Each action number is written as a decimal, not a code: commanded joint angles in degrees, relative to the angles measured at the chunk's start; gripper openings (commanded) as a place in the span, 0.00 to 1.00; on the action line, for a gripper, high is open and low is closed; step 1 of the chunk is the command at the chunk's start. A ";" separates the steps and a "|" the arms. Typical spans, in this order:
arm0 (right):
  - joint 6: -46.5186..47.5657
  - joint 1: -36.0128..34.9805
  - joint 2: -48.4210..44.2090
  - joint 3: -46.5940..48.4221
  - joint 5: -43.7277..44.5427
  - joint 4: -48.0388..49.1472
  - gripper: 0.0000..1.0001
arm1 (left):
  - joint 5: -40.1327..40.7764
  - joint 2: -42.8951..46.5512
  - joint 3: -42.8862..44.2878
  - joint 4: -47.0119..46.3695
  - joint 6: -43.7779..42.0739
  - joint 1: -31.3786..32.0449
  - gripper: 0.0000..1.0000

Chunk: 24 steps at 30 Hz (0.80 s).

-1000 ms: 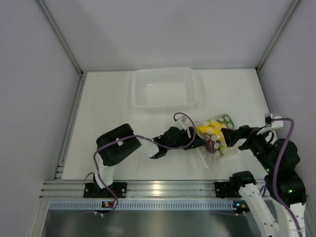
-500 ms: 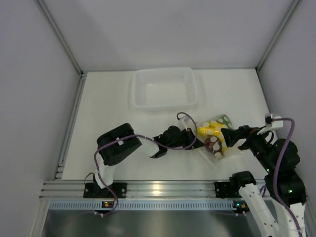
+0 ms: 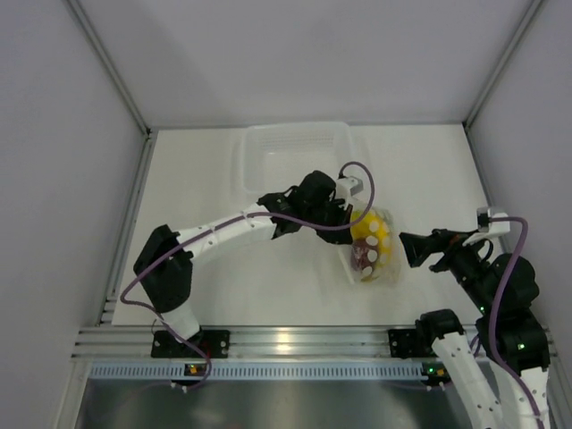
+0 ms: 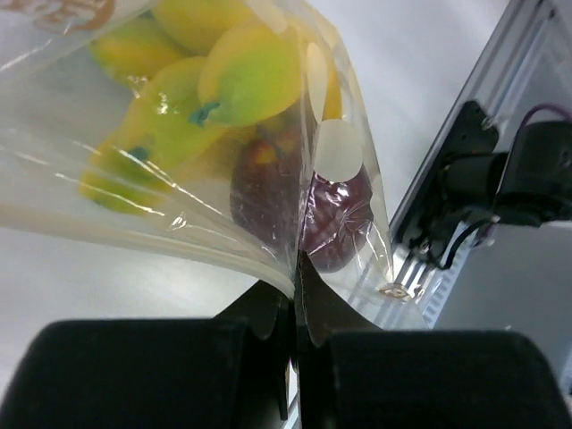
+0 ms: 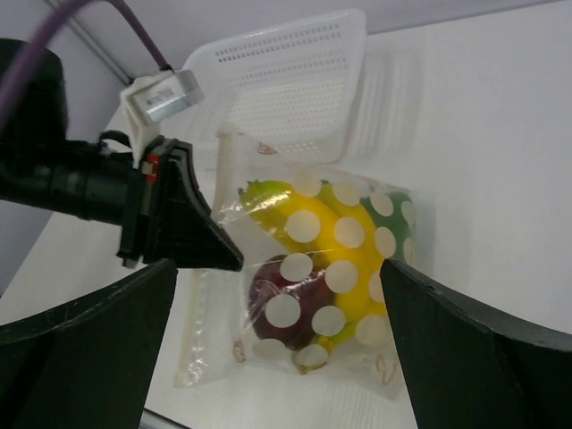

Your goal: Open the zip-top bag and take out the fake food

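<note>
The zip-top bag (image 3: 371, 252), clear with white dots, hangs by one edge from my left gripper (image 3: 347, 217), which is shut on it. In the left wrist view the left gripper (image 4: 295, 268) pinches the bag's seam (image 4: 308, 179). Inside the bag are the fake food pieces: a yellow banana bunch (image 5: 331, 241), a dark red fruit (image 5: 286, 299) and a green piece (image 5: 398, 219). My right gripper (image 3: 411, 250) stands open just right of the bag, apart from it. In the right wrist view the bag (image 5: 313, 286) fills the gap of the right gripper (image 5: 277, 268).
A translucent rectangular tray (image 3: 246, 170) stands behind the bag toward the back of the white table; its perforated wall (image 5: 295, 80) shows in the right wrist view. Grey walls close in the sides. An aluminium rail (image 3: 286, 340) runs along the near edge.
My left gripper has shut on the bag's edge and the left arm has stretched out and back, lifting the bag left, away from the right gripper. The right gripper stays open.
</note>
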<state>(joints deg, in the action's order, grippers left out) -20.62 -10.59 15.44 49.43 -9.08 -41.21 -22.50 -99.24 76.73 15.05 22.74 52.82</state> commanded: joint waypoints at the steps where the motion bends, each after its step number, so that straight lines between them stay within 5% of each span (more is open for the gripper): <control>1: 0.23 0.83 -2.17 -2.58 -0.15 5.96 1.00 | 7.11 7.83 8.60 21.58 -13.24 0.18 0.00; 9: -0.47 0.83 -5.43 -8.65 -8.22 14.22 0.99 | 1.14 19.24 11.34 32.67 -37.38 0.18 0.00; 17: 2.43 0.83 -5.25 -11.81 -28.50 22.46 0.99 | -4.39 29.79 5.99 35.58 -46.64 3.07 0.00; 24: -3.19 0.13 -4.81 -15.94 -46.63 37.14 0.99 | -2.63 34.55 -0.79 35.67 -51.65 13.44 0.00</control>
<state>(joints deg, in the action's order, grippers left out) -21.39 -10.61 10.46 34.02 -45.10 -17.12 -23.40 -67.46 77.69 51.57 -23.46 63.57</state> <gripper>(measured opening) 0.991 0.030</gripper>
